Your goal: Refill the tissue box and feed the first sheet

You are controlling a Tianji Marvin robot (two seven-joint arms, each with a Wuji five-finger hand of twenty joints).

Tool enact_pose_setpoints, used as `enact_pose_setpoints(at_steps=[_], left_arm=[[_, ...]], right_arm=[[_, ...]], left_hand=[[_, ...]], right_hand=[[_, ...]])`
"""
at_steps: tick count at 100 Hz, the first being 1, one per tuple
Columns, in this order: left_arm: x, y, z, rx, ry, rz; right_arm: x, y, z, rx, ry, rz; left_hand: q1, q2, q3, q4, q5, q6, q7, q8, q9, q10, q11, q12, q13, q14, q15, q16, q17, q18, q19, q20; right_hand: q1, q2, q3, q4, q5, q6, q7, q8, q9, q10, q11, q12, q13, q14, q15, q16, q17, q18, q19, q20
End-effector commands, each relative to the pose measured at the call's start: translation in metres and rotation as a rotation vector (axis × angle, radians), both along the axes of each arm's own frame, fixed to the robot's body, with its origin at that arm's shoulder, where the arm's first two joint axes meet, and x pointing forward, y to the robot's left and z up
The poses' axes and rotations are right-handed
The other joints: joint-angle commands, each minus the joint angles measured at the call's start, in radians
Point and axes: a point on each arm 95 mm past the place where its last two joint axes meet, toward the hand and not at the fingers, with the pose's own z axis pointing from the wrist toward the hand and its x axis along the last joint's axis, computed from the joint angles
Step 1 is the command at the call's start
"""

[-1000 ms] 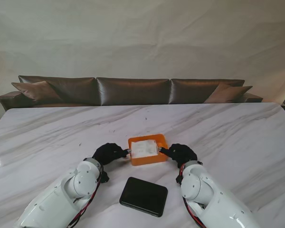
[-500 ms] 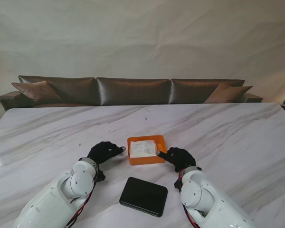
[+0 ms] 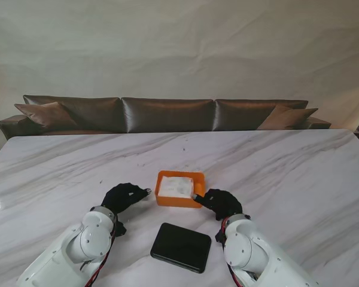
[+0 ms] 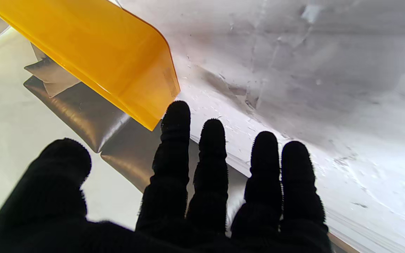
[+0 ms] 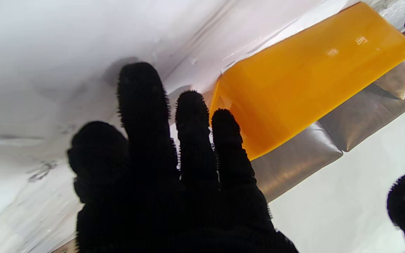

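While the orange box point(image 3: 179, 189) sits mid-counter point(image 3: 287, 167) with white tissues point(image 3: 177, 186) inside, the right robot hand point(image 3: 220, 202) reaches its fingertips to the box's near right corner, fingers extended, gripping nothing. Just left of the box, the left robot hand point(image 3: 124, 197) lies apart, fingers spread, empty. A black lid point(image 3: 180, 246) rests nearer to me.

Black fingers point(image 5: 190, 116) beside orange box point(image 5: 304, 73)
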Motion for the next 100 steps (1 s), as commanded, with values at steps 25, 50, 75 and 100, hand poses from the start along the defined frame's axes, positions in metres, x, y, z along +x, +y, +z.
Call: enact_pose_setpoints(at_steps=[25,50,75,100], left_arm=[[-0.035,0.002,-0.002,-0.038,0.034,0.017],[-0.06,-0.008,0.003,-0.088,0.044,0.054],[-0.076,-0.022,0.009,-0.154,0.098,0.052],[-0.081,-0.026,0.004,-0.261,0.187,0.023]], right_arm=[[-0.026,-0.007,0.013,-0.036,0.027,-0.084],[-0.062,-0.007,0.015,-0.03,0.085,-0.2],[-0.099,0.002,0.019,0.01,0.13,-0.263],[-0.129,0.021,0.025,0.044,0.158,-0.294]], left_hand=[[-0.017,0.045,-0.042,0.014,-0.013,0.085,-0.025,-0.021,0.118,0.098,-0.054,-0.078,0.246,0.08,-0.071,-0.139,0.144,0.075,0.344,-0.094],[-0.035,0.038,-0.007,0.009,0.106,0.146,0.001,-0.027,0.289,0.179,-0.026,-0.165,0.485,0.124,0.008,-0.227,0.447,0.112,0.461,-0.208],[-0.025,0.025,-0.003,-0.01,0.188,0.199,0.015,-0.039,0.46,0.225,-0.013,-0.217,0.655,0.173,0.055,-0.328,0.641,0.192,0.512,-0.345],[-0.016,0.021,0.005,-0.022,0.2,0.232,-0.006,-0.054,0.481,0.248,-0.036,-0.232,0.67,0.192,0.058,-0.395,0.677,0.221,0.478,-0.403]], right_hand=[[-0.009,0.014,-0.006,0.011,-0.016,0.1,0.012,-0.037,-0.009,0.119,-0.016,-0.067,-0.132,0.065,-0.271,-0.184,-0.049,0.039,-0.17,-0.092],[0.03,-0.01,-0.005,0.005,-0.007,0.177,0.039,-0.065,-0.015,0.176,0.001,-0.085,-0.143,0.106,-0.24,-0.246,-0.027,0.069,-0.196,-0.162],[0.081,-0.024,-0.016,-0.005,0.004,0.213,0.039,-0.073,-0.014,0.2,0.009,-0.083,-0.136,0.123,-0.235,-0.25,-0.004,0.07,-0.202,-0.216],[0.12,-0.033,-0.029,-0.006,0.022,0.232,0.042,-0.076,0.0,0.212,0.011,-0.083,-0.128,0.137,-0.228,-0.25,0.014,0.081,-0.205,-0.245]])
